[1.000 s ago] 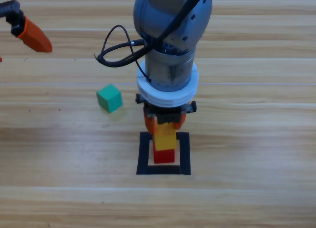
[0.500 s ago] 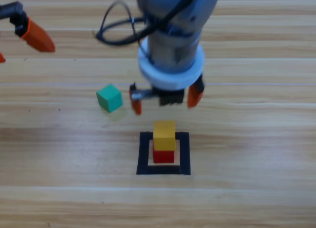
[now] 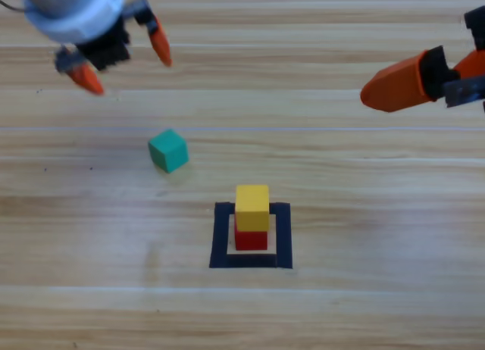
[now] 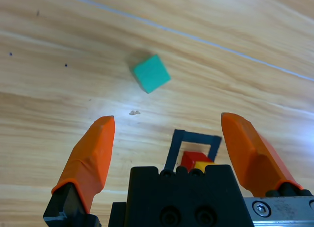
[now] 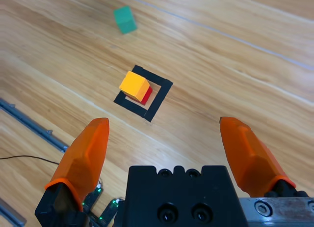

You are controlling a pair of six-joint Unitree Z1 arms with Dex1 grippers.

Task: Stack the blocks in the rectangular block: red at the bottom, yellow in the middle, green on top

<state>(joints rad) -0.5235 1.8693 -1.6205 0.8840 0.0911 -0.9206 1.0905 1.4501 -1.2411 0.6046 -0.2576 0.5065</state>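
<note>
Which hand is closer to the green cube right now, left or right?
Left. The left hand hangs open up and to the left of the green cube. The right hand, also open, sits far off at the picture's right edge.

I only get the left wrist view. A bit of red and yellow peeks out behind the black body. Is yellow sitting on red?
Observer: Yes, the yellow cube sits squarely on the red cube, inside the tape outline.
Operator: Where is the other arm?
Observer: The right gripper is at the right edge of the high view, well away from the stack.
Operator: Is it carrying anything?
Observer: No, its jaws are wide open and empty.
</note>
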